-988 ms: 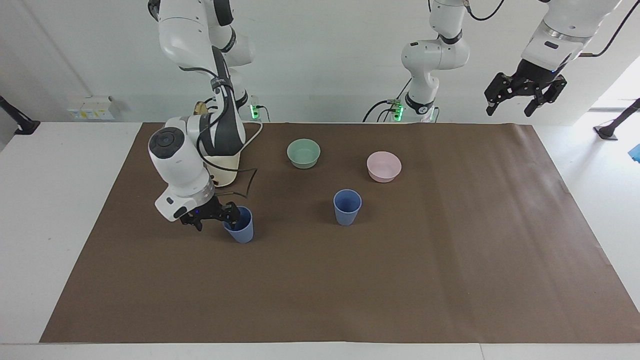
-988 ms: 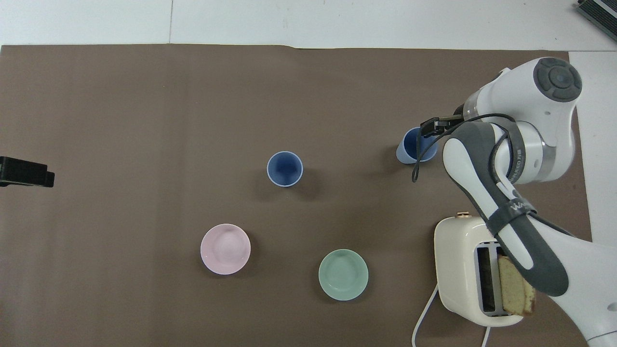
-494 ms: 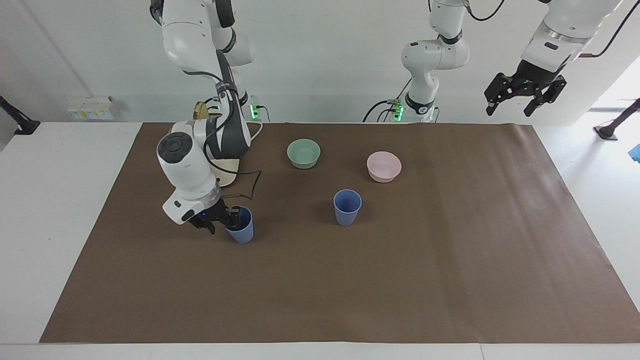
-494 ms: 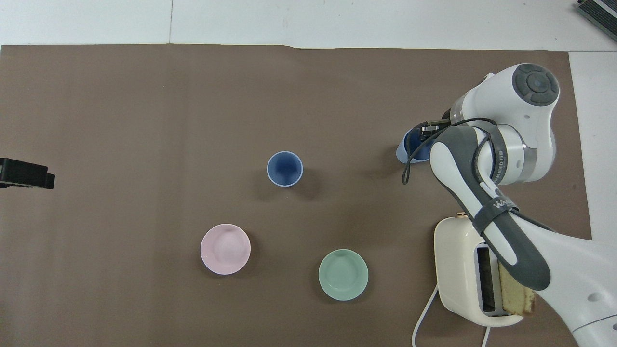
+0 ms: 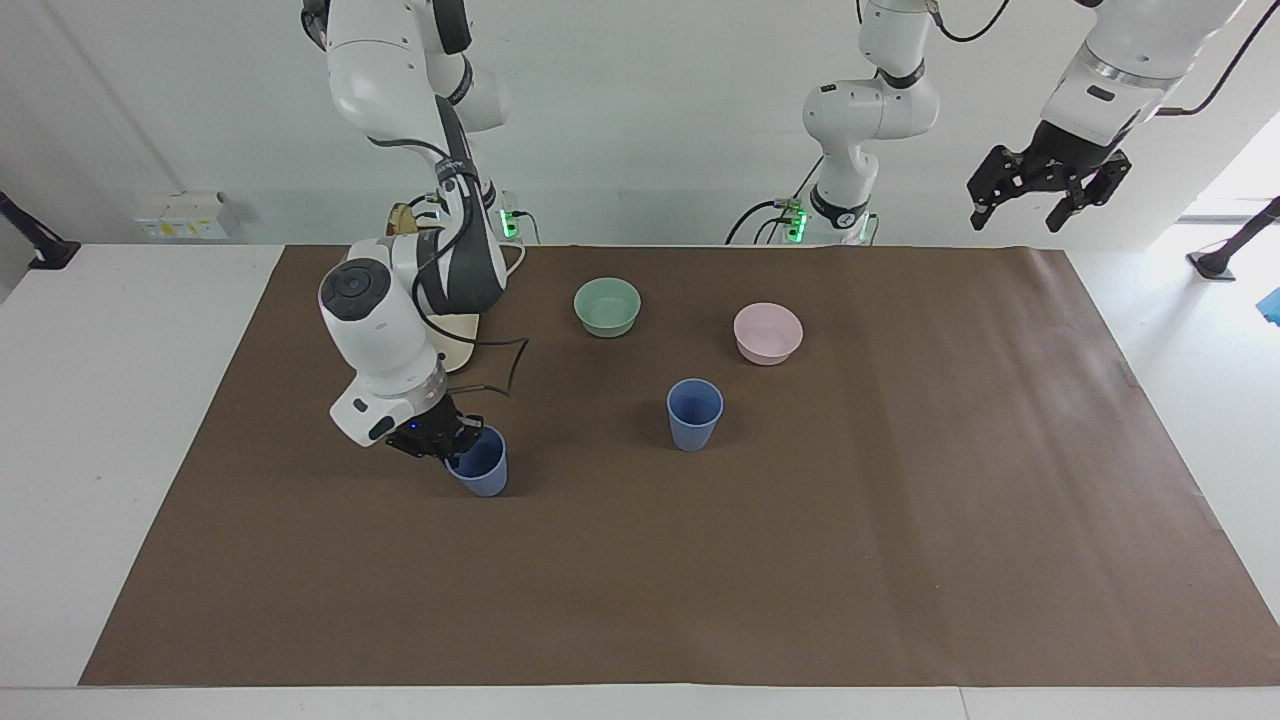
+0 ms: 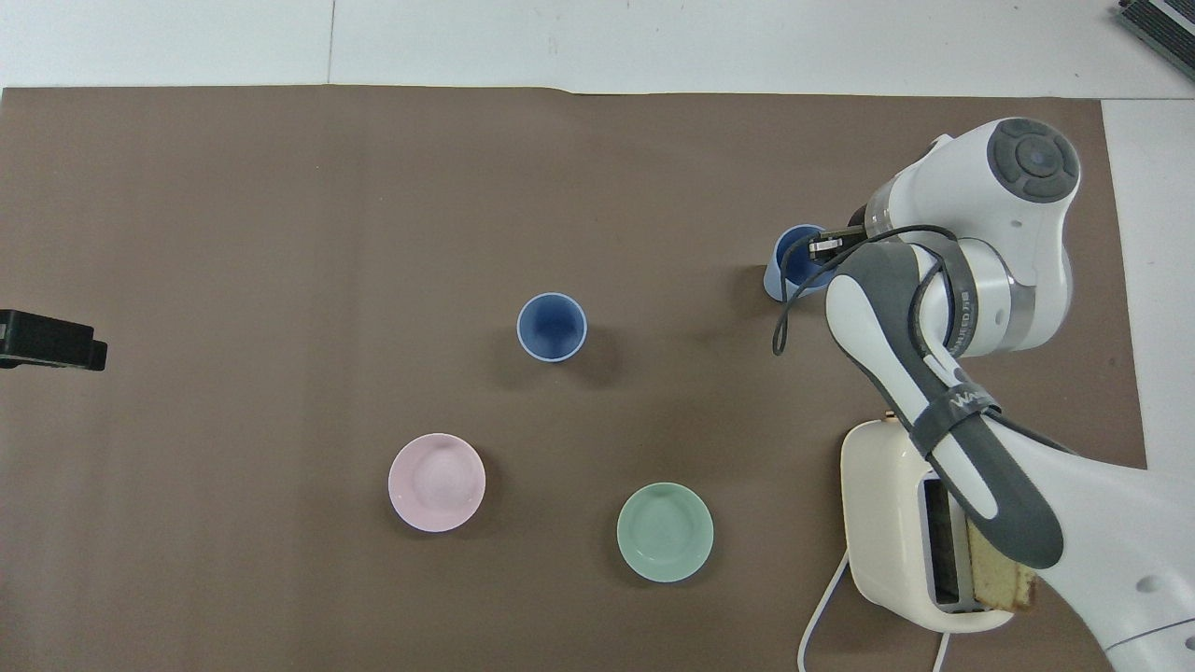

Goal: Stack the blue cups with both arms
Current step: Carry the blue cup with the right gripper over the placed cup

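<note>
So the right gripper is above the surface with its jaws pinched on the rim of one blue cup, one finger dipping inside the mouth. That cup leans a little, tipped toward the gripper, and in the overhead view it sits at about 2 o'clock on the brown mat, toward the right arm's end. The second blue cup stands upright near the middle of the mat, well apart from the first one, nothing touching it.

Going by the overhead view again: pink bowl at about 7 o'clock from the middle cup, mint-green bowl at about 5 o'clock from it, both nearer to the robots. A cream toaster with a slice of bread sticking out sits at roughly 4 o'clock on the mat, partly under the right arm.

The left gripper waits high in the air over the left arm's end of the surface, jaws spread wide and holding nothing.
</note>
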